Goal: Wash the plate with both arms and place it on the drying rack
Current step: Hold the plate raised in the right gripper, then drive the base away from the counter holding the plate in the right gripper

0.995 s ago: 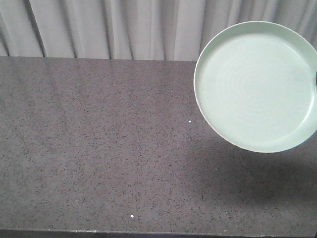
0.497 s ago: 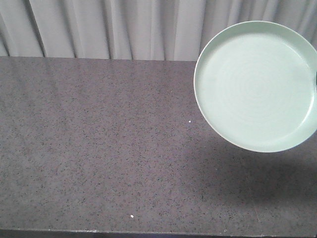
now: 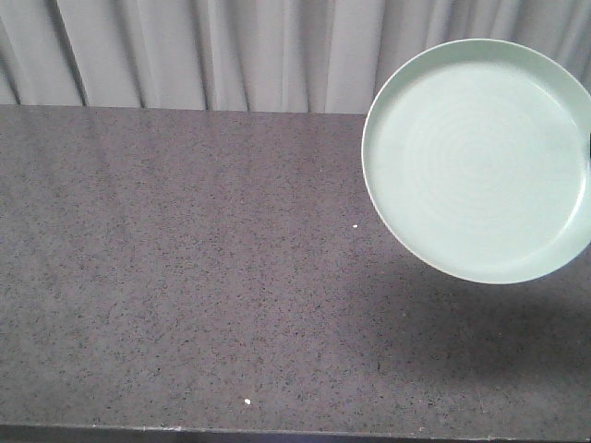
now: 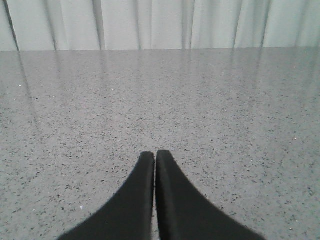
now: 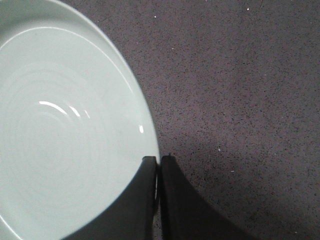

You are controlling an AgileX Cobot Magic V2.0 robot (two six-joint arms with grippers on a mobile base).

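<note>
The pale mint-green plate (image 3: 477,159) hangs tilted above the dark speckled counter at the right of the front view, its face with faint rings turned to the camera. In the right wrist view the plate (image 5: 60,135) fills the left side, and my right gripper (image 5: 159,159) is shut on its rim, one finger over the inner face and one behind. My left gripper (image 4: 155,154) hovers low over bare counter with its fingers pressed together and nothing between them. The drying rack is out of view.
The speckled grey counter (image 3: 185,277) spans the front view, with its front edge along the bottom. A pale curtain (image 3: 203,51) hangs behind its far edge. The plate casts a shadow (image 3: 480,323) on the counter below it.
</note>
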